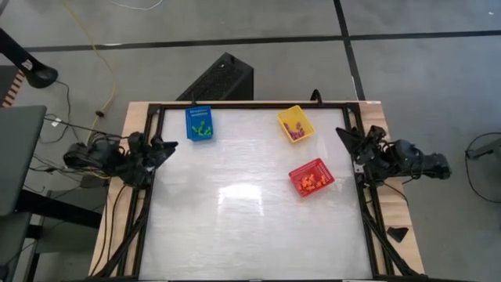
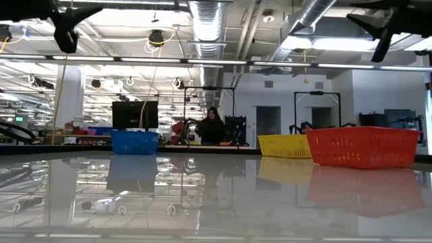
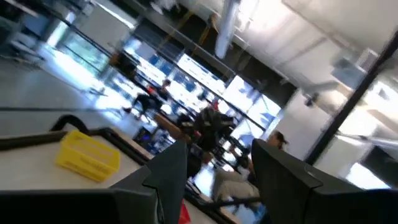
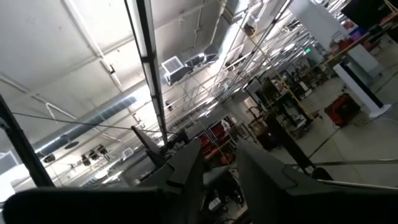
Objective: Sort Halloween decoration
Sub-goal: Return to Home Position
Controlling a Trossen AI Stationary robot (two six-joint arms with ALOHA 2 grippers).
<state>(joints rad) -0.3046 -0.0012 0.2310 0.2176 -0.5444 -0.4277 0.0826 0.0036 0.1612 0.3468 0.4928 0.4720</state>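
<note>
The Halloween decoration lies sorted in three baskets on the table's far half. Green pieces (image 1: pixel 203 128) are in the blue basket (image 1: pixel 199 123) at the far left. Purple pieces (image 1: pixel 296 131) are in the yellow basket (image 1: pixel 295 124), and orange pieces (image 1: pixel 311 183) are in the red basket (image 1: pixel 311 178) right of centre. My left gripper (image 1: pixel 168 146) is drawn back at the table's left edge, open and empty (image 3: pixel 217 180). My right gripper (image 1: pixel 342 133) is drawn back at the right edge, also open and empty (image 4: pixel 217 168).
A black frame (image 1: pixel 235 105) runs round the glossy white tabletop (image 1: pixel 250 219). A black box (image 1: pixel 219 78) stands on the floor beyond the far edge. A person (image 2: pixel 211 126) sits in the room behind the table. The table's near half holds nothing.
</note>
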